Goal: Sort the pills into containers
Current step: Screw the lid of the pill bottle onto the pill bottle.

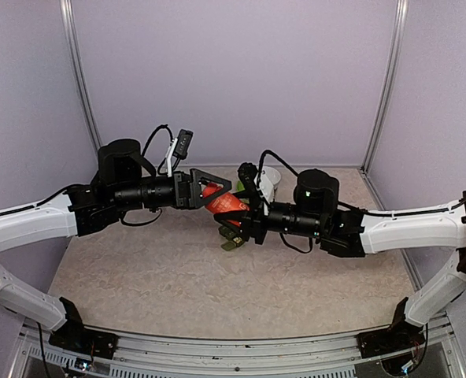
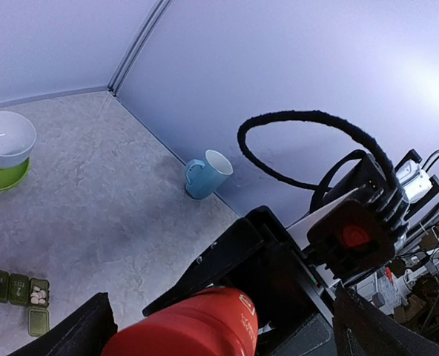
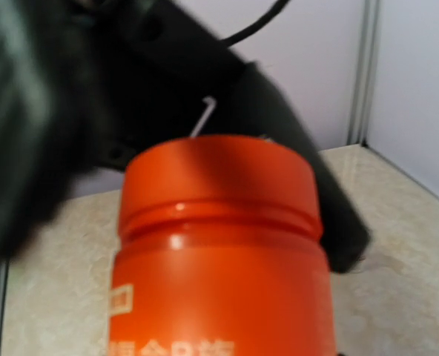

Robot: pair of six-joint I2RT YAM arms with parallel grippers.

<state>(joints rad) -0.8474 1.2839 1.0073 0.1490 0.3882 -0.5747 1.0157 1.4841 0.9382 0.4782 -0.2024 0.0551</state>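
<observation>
Top: both arms meet mid-air over bench [image 1: 178,276]. Red bottle [image 1: 223,203] slants betw. them. Its base end is gripped in right jaws; its top end points up-left into left jaws, which are spread wide round it, not clamped. Containers [image 1: 231,242] peek out green on bench just below right jaws, so right arm is nearer.

Left wrist: bottle sits low betw. spread fingers [image 2: 71,330], gaps both sides. Containers lie lower left, one lid open, pills [image 2: 37,295] in an end cell.

Right wrist: bottle fills view, cap [image 3: 218,174] up. Prob. next: left closes on cap, along bottle's axis.
</observation>
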